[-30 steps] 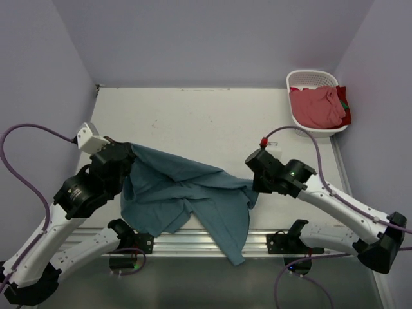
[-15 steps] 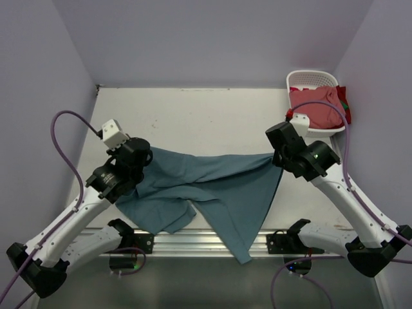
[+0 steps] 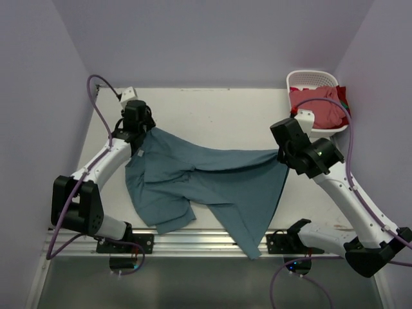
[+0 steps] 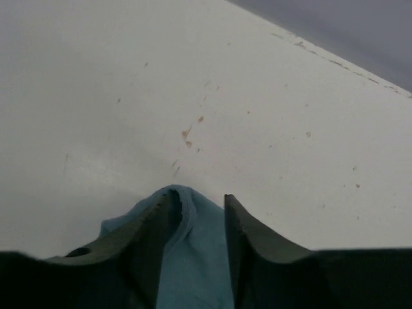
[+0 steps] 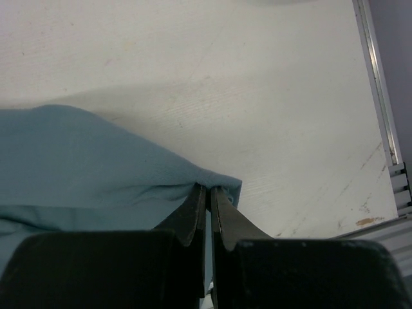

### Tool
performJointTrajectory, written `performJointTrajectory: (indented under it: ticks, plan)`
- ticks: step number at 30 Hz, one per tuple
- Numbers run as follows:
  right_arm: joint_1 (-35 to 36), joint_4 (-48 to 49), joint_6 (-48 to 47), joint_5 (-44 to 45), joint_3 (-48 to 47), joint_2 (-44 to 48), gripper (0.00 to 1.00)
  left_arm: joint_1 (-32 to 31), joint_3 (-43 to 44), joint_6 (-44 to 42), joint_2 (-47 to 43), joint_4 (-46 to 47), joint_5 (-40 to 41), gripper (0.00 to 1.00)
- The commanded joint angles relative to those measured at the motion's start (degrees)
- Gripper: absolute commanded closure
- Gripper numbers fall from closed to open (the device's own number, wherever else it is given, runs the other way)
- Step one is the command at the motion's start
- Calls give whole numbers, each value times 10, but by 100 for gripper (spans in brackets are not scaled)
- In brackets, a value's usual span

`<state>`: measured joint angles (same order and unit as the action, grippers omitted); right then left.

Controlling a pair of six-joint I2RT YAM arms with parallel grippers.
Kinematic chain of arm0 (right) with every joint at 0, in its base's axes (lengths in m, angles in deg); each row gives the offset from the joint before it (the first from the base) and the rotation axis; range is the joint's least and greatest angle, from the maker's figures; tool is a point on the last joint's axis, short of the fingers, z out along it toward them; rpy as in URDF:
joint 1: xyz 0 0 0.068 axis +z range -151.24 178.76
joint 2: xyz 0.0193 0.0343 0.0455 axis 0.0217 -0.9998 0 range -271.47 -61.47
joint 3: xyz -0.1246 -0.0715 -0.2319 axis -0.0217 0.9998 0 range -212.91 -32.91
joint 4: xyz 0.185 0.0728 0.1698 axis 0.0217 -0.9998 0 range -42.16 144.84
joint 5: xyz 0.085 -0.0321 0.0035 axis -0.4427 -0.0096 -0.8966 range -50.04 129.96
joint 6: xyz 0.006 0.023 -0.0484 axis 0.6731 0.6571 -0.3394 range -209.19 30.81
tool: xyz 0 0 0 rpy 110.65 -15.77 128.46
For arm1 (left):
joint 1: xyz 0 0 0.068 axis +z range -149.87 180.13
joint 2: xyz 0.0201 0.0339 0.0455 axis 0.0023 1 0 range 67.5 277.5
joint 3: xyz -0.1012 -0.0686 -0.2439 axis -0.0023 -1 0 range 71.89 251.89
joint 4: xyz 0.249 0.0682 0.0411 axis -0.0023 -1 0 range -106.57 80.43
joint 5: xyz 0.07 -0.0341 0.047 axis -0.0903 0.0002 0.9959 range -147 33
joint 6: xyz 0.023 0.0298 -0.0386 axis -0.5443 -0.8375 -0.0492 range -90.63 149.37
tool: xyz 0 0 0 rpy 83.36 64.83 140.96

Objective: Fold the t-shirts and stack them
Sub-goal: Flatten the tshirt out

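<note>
The teal-blue t-shirt (image 3: 212, 180) lies stretched across the table between both grippers, and one tail hangs over the near edge. My left gripper (image 3: 138, 132) is at its far left corner. In the left wrist view the fingers (image 4: 199, 195) stand apart, with the shirt's hemmed edge (image 4: 193, 257) lying loose between them. My right gripper (image 3: 283, 153) is shut on the shirt's right corner, pinching a fold (image 5: 219, 180) at its fingertips (image 5: 208, 187) well above the table. A salmon pink-red t-shirt (image 3: 315, 106) lies bunched in the basket.
The white slotted basket (image 3: 312, 74) stands at the back right corner against the wall. A metal rail (image 3: 193, 241) runs along the near edge. The white table (image 3: 212, 116) is bare behind the shirt. Purple walls close in the left, back and right.
Both arms carried the teal shirt away from the near edge and spread it wider. The left gripper swung toward the back and its jaws opened; the right stayed shut.
</note>
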<state>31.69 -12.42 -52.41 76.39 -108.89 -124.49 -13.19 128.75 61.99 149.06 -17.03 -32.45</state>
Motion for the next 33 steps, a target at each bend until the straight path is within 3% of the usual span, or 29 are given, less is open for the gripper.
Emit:
performJointTrajectory:
  ticks: [1, 2, 5, 9, 12, 16, 17, 21, 33]
  plan:
    - [-4, 2, -10, 14, -11, -2, 100, 16, 75, -73, 8, 85, -104, 53]
    - [-6, 5, -11, 14, -10, -2, 100, 16, 80, -75, 9, 76, -114, 33]
    - [-8, 12, -16, 11, -7, -7, 100, 16, 66, -68, -10, 0, -144, 6]
    - [-13, 26, -25, 1, -1, -18, 100, 15, 0, -45, -72, -104, -159, 4]
    - [-15, 35, -30, -6, 5, -28, 100, 15, -46, -24, -115, -153, -179, 15]
    - [-21, 45, -34, -20, 10, -40, 100, 14, -85, 7, -156, -203, -209, 55]
    - [-22, 49, -34, -22, 11, -42, 100, 15, -99, 16, -165, -214, -212, 59]
    - [-23, 57, -37, -33, 11, -51, 100, 11, -138, 25, -194, -212, -203, 64]
    - [-34, 63, -44, -44, 19, -56, 100, 10, -233, 55, -163, -187, -222, 71]
